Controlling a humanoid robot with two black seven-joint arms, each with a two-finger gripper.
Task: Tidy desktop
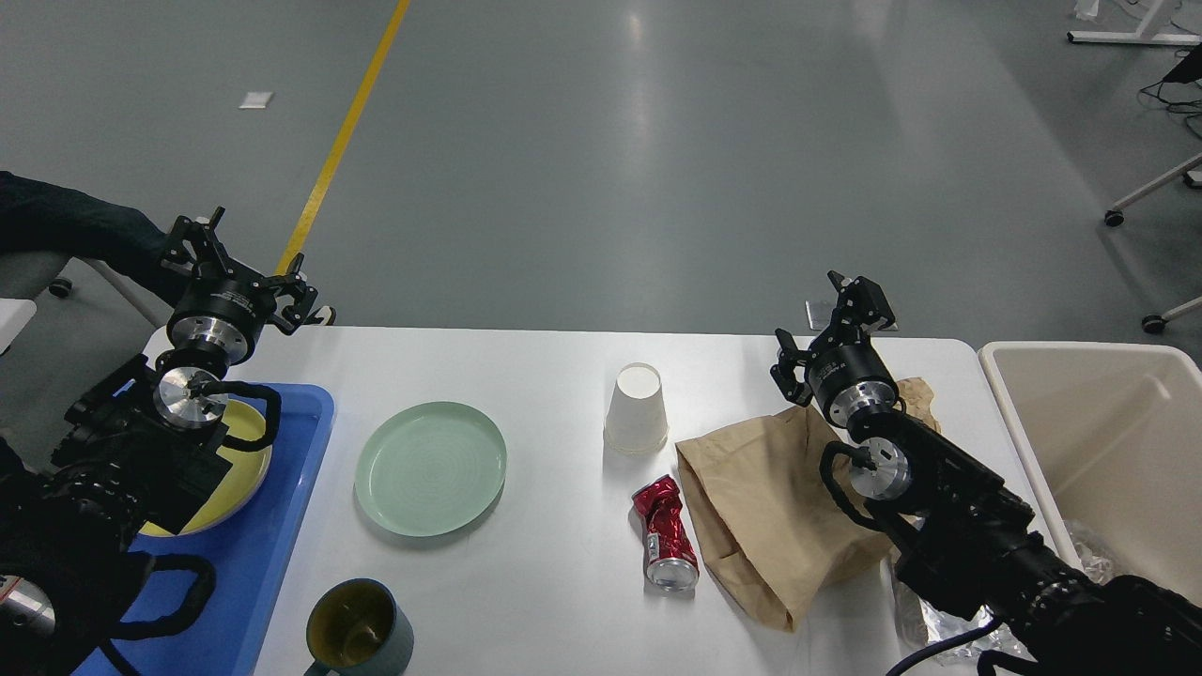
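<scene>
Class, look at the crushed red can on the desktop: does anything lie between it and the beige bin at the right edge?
Yes. The brown paper bag lies flat on the desktop directly right of the red can, and the right arm with its gripper reaches over the bag, all short of the beige bin.

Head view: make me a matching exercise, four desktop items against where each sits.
Items:
1. yellow plate
2. green plate
3. paper cup
4. crushed red can

Places:
A. upside down, beyond the can
B. on the blue tray
C. beside the brown paper bag
D. on the desktop, right of the tray

Pairs: 1-B, 2-D, 3-A, 4-C
</scene>
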